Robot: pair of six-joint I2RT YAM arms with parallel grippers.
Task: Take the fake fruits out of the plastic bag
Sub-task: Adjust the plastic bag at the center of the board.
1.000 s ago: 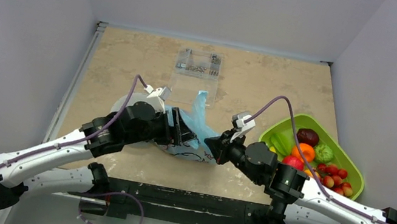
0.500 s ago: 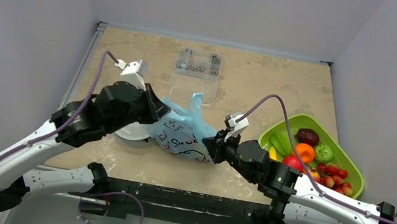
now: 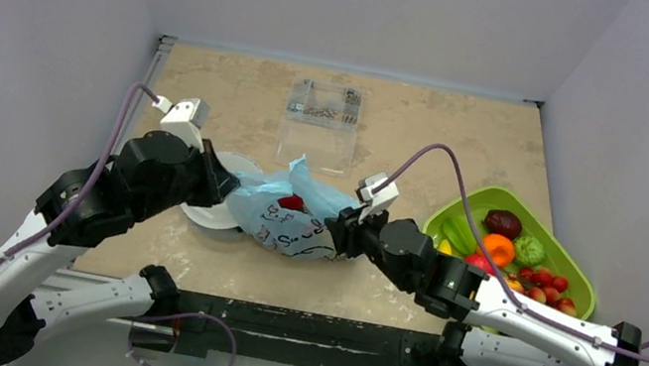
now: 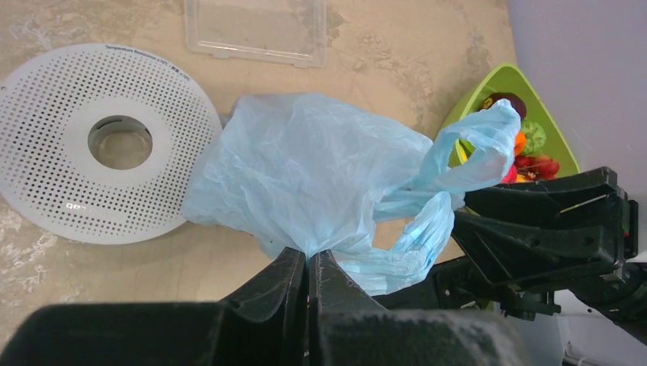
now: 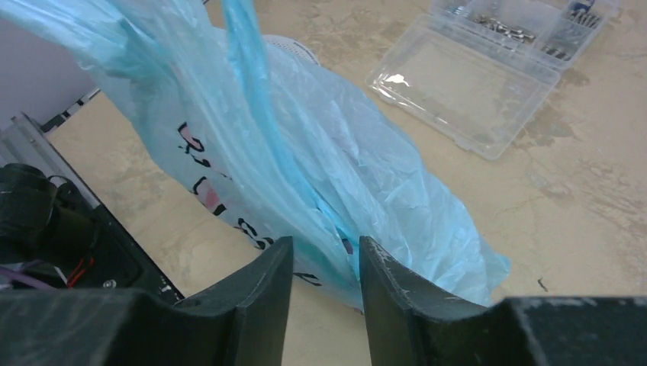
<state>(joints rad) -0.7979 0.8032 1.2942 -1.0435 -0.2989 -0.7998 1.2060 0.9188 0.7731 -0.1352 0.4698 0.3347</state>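
The light-blue plastic bag (image 3: 287, 215) with its pink-and-black print lies mid-table between both arms. Something red (image 3: 295, 203) shows through its top. My left gripper (image 3: 224, 188) pinches the bag's left end; in the left wrist view (image 4: 309, 256) the jaws are shut on a bunch of the film (image 4: 305, 171). My right gripper (image 3: 339, 233) is at the bag's right end. In the right wrist view (image 5: 326, 245) its jaws stand apart with bag film (image 5: 320, 164) hanging between them. Fake fruits (image 3: 511, 254) fill the lime-green tray (image 3: 578, 266) at the right.
A white perforated disc (image 3: 212, 214) lies under the bag's left end (image 4: 103, 141). A clear plastic box (image 3: 320, 114) with small parts sits behind the bag (image 5: 488, 76). The table's near edge and black rail run just below the bag.
My left gripper shut on the bag and pulled its left end leftward. My right gripper, shut on the bag before, has parted its jaws. The bag now lies flatter and farther left.
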